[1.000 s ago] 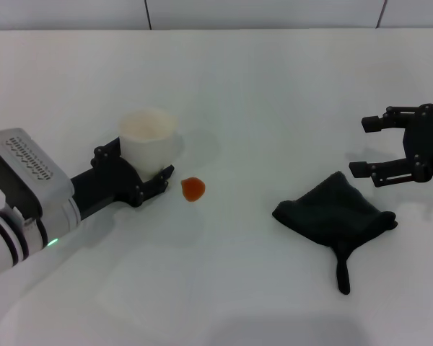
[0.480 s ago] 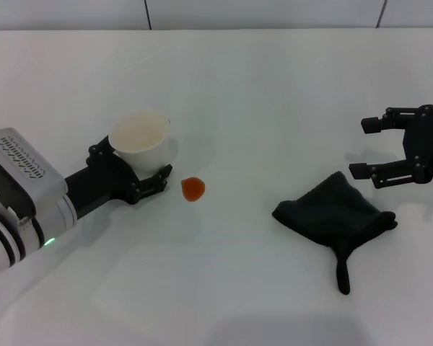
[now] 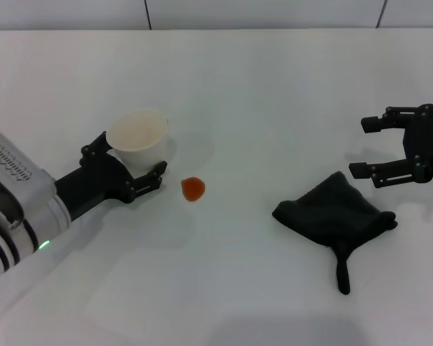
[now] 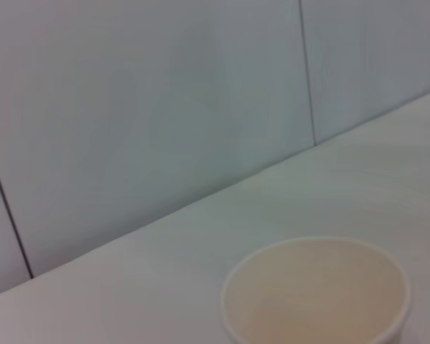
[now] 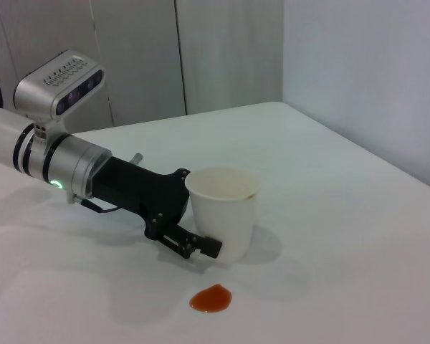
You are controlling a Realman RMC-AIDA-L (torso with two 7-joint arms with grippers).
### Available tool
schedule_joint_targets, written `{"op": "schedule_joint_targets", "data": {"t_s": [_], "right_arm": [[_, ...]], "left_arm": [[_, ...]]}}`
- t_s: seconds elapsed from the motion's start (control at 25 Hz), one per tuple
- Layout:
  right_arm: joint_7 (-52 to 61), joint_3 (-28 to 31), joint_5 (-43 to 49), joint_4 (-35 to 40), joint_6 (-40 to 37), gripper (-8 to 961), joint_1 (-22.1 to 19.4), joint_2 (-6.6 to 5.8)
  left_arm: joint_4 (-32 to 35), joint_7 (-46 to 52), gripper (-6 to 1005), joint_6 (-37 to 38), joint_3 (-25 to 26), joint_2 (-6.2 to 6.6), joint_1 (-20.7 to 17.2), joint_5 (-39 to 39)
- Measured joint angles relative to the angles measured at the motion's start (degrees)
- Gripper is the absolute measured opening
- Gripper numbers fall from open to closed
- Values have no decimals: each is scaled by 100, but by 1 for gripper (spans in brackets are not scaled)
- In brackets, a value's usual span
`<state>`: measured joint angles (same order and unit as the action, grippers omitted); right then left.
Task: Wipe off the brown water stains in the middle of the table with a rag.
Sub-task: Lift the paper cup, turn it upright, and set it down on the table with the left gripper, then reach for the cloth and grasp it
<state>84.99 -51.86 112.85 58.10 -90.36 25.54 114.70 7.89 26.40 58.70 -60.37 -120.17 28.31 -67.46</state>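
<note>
While the left end effector (image 3: 133,176) is open beside the paper cup (image 3: 138,140), the right end effector (image 3: 379,148) hangs spread and empty just beside the black rag (image 3: 333,214). Rag looks soft, limp, light: best pinched at its bunched middle, then dragged over the brown stain (image 3: 193,189) on the bench (image 3: 274,79).

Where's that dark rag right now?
In the head view, the rag lies crumpled on the table at the robot's right, just below the open right gripper, well apart from the stain.
</note>
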Motion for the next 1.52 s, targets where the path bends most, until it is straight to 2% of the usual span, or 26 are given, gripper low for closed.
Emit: {"op": "schedule_joint_targets", "data": {"t_s": [0.32,0.64,0.96,1.08,1.24,1.32,1.52], "right_arm": [[0,0,0,16,0,856,10,0],[0,0,-11,27,1,856,-7,0],[43,31,-45,50,-36,856,-30,-1],[59,54,-45,91,-78,856,-51,-6],[216,22,-21,296,-167,856,-94,-6],[373,4,25,425,-261,856,-96,-8],[1035,-93,430,956,-520,856,-95,-7]], "left_arm": [[-4,111,894,336,-1,10,-272,242],[-8,656,894,669,-10,32,-486,243],[235,1478,894,1330,-34,152,-890,-157],[775,1938,894,1508,-36,175,-1282,-476],[1957,2742,894,1722,-28,182,-1860,-1114],[2525,3194,894,1830,-7,188,-2019,-1568],[3470,4109,894,2221,7,247,-1996,-2535]]}}
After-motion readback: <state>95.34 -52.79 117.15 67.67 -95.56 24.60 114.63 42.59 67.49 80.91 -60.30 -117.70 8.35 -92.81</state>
